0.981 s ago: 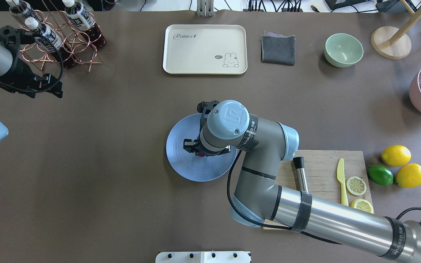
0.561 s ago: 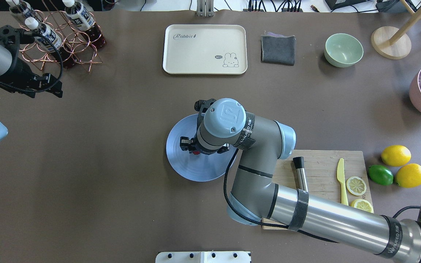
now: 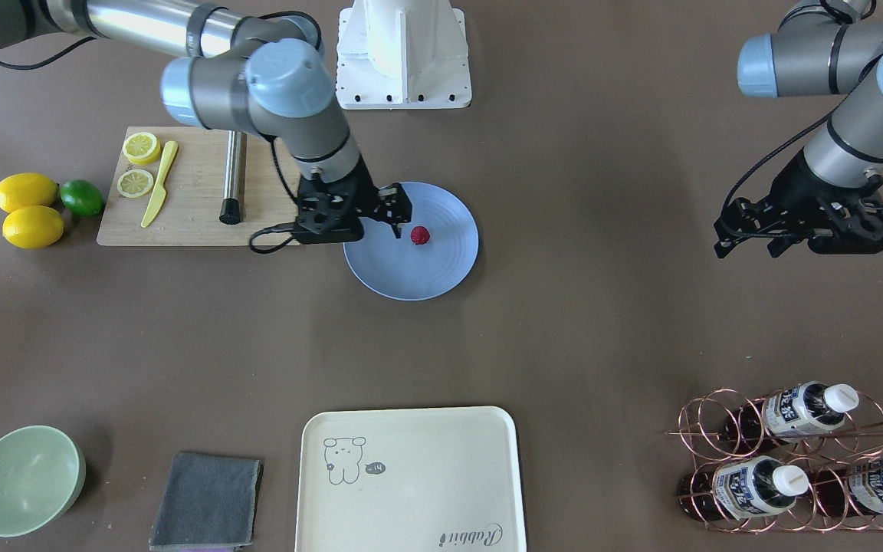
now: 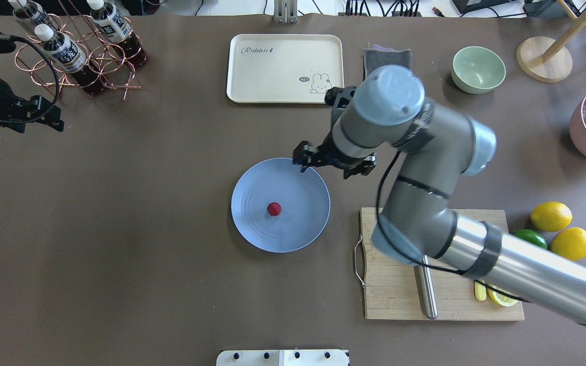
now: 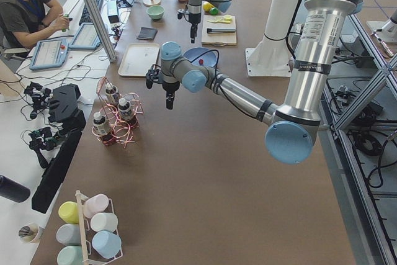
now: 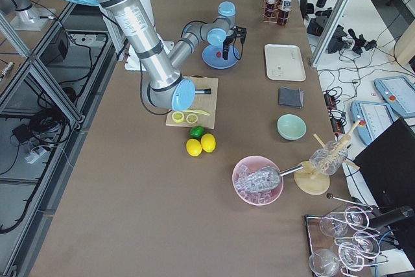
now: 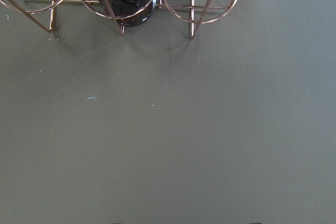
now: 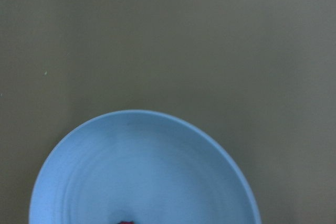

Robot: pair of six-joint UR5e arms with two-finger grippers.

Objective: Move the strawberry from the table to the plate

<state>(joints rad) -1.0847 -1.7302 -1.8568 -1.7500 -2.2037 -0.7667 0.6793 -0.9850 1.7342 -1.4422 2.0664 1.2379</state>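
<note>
The strawberry [image 4: 274, 209] [image 3: 419, 235], small and dark red, lies alone near the middle of the light blue plate [image 4: 300, 226] [image 3: 426, 277] on the table [image 4: 145, 229]. My right gripper [image 4: 331, 165] [image 3: 380, 218] hangs open and empty above the plate's far right rim, clear of the berry. In the right wrist view the plate [image 8: 157, 171] fills the lower half, with a red sliver of the strawberry [image 8: 124, 222] at the bottom edge. My left gripper [image 4: 44, 119] [image 3: 786, 234] is open and empty at the far left, beside the bottle rack.
A copper rack of bottles [image 4: 77, 51] stands at the back left. A cream tray [image 4: 285, 68], grey cloth [image 4: 382, 58] and green bowl [image 4: 478, 69] line the back. The cutting board [image 4: 400, 284] with a steel tool lies right of the plate, with lemons [image 4: 551, 216] beyond.
My right gripper has let go of the strawberry and risen away to the back right, leaving it on the plate. The left arm has drawn back a little to the left.
</note>
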